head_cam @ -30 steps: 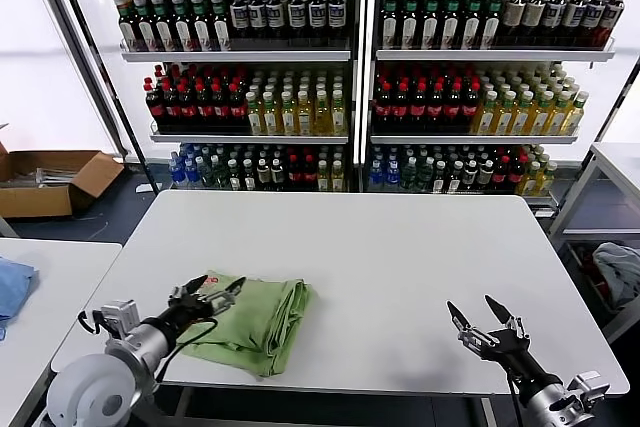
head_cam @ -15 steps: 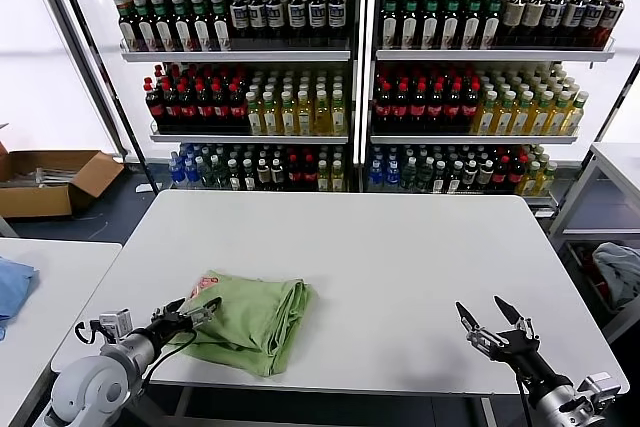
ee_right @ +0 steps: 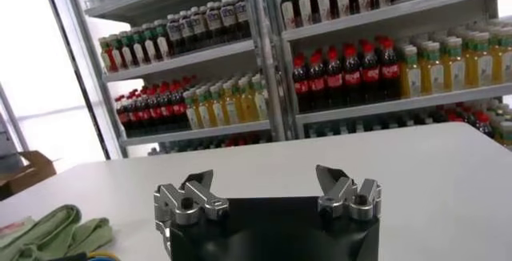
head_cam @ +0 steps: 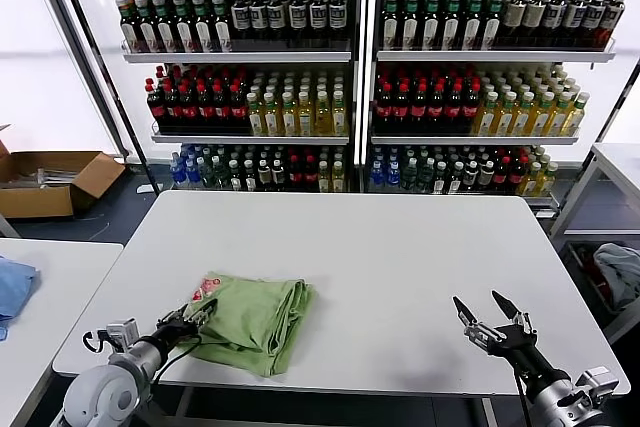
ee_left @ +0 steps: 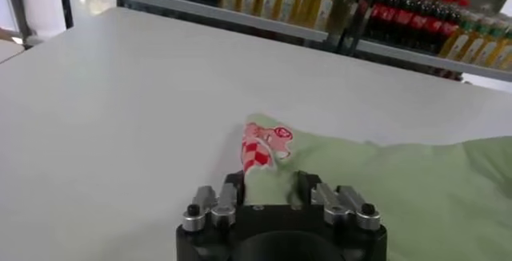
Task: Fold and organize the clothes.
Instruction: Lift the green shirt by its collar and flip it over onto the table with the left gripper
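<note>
A light green shirt [head_cam: 258,319] lies folded in a thick bundle on the white table [head_cam: 400,257], near its front left corner. A red-and-white logo [head_cam: 203,292] shows at the bundle's left end. My left gripper [head_cam: 197,315] is low at that left end, open, with its fingertips at the cloth's edge. In the left wrist view the green cloth [ee_left: 384,182] and logo [ee_left: 264,144] lie just beyond the left gripper [ee_left: 268,184]. My right gripper [head_cam: 490,315] is open and empty over the table's front right, far from the shirt. The right wrist view shows it [ee_right: 268,181] and the shirt [ee_right: 48,234].
Shelves of bottles [head_cam: 350,77] stand behind the table. A side table at the left holds a blue cloth [head_cam: 12,287]. A cardboard box [head_cam: 50,179] sits on the floor at the left. Another table with cloth [head_cam: 620,272] is at the right.
My left gripper has drawn back and down towards the table's front edge, off the top of the shirt. My right gripper has shifted slightly. The shirt has not moved.
</note>
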`<action>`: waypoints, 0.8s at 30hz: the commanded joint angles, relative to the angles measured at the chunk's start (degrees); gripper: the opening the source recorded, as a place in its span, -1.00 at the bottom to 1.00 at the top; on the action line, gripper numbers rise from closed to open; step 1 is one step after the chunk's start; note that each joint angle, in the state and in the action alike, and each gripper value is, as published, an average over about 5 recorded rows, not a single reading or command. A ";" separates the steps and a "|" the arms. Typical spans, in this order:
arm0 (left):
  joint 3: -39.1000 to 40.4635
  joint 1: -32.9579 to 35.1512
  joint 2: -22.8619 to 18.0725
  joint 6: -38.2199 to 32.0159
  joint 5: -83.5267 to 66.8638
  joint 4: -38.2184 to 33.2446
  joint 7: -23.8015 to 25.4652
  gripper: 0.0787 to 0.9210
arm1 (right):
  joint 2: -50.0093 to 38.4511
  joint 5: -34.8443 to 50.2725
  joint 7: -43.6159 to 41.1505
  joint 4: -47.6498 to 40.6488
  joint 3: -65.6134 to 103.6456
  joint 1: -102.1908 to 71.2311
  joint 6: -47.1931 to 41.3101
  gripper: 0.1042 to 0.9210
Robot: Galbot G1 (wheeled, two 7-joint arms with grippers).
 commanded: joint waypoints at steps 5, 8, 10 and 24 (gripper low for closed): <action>-2.17 0.35 -2.86 -5.16 1.70 -5.11 -4.36 -0.50 | 0.28 -0.14 -0.03 0.02 -0.41 0.57 -0.15 0.76; -6.44 0.10 -4.06 -6.72 -0.52 -5.82 -7.55 -0.70 | 0.38 -0.13 -0.02 -0.04 -0.73 0.99 -0.21 0.76; -11.79 -0.43 -4.74 -7.09 -3.70 -5.51 -10.28 -0.84 | 0.35 -0.08 0.00 -0.07 -0.97 1.27 -0.25 0.76; -34.47 -0.17 3.57 -6.35 -10.65 5.18 -11.62 -0.92 | 0.61 0.15 -0.40 -0.23 -3.11 2.47 -0.06 0.76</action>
